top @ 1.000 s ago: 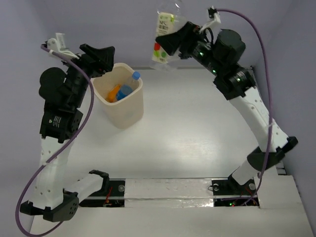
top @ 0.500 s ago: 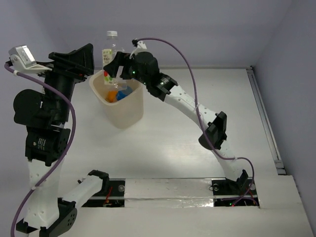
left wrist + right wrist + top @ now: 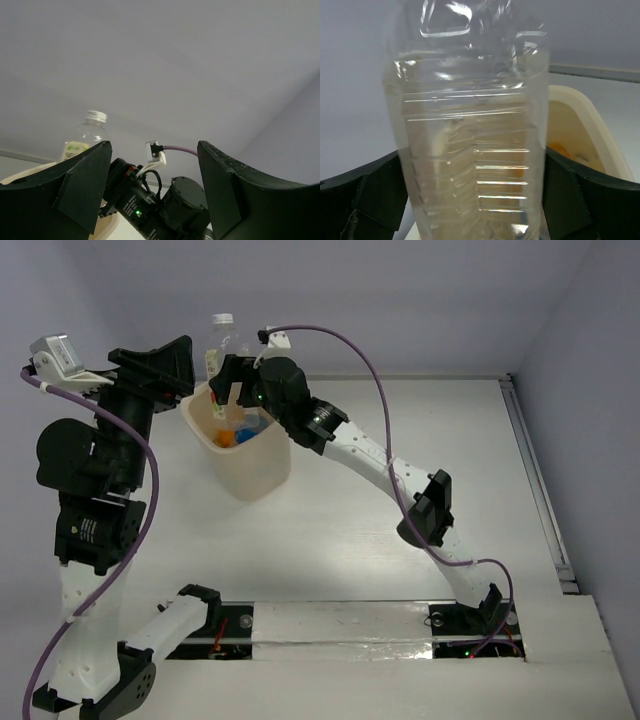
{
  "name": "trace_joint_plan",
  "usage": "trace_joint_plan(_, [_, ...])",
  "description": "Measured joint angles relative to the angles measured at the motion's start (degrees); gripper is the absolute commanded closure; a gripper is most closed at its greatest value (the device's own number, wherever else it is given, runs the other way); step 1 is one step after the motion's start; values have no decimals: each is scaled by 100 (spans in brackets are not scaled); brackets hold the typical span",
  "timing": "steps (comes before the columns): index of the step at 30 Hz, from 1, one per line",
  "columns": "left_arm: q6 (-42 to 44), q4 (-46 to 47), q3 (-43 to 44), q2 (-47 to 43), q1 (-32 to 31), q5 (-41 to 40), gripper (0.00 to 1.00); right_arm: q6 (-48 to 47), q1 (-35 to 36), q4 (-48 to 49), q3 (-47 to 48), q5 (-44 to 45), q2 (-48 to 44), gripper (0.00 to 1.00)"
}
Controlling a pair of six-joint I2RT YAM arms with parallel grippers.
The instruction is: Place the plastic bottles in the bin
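Where the top view sets the whole scene in its upper left, the right gripper [image 3: 236,382] is open around the big bottle [image 3: 219,343], which stands upright, white cap up, at the far left corner of the bin [image 3: 262,468]. The gripper's black body hides part of the bottle there, but its lower part shows inside the rim. This view looks into the bin, where an orange bottle [image 3: 222,438] and a blue-capped bottle [image 3: 249,425] lie together.

The right wrist view fills in the hidden part: the clear ribbed wall of the big bottle [image 3: 470,130] fills the middle of the frame, between the two opened black fingers [image 3: 365,195] at lower left and lower right. The cream rim of the bin [image 3: 590,125] curves behind it at right, with a patch of orange inside.

The left gripper [image 3: 165,365] hangs at the far left of the top view, just beside the bin. Its own camera shows the jaws wide apart with nothing between them. Through that gap it sees the bottle's cap [image 3: 95,116] and green-marked label, and the right arm [image 3: 170,210] with a purple cable [image 3: 180,148] plugged in.

The rest of the table [image 3: 480,460] is white.
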Motion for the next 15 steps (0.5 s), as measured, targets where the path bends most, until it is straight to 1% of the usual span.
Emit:
trace_joint_plan(13, [103, -50, -83, -4, 0, -66, 34, -188, 157, 103, -20, 229, -39, 0])
trace_joint_plan(15, [118, -50, -83, 7, 0, -68, 34, -214, 157, 170, -240, 267, -219, 0])
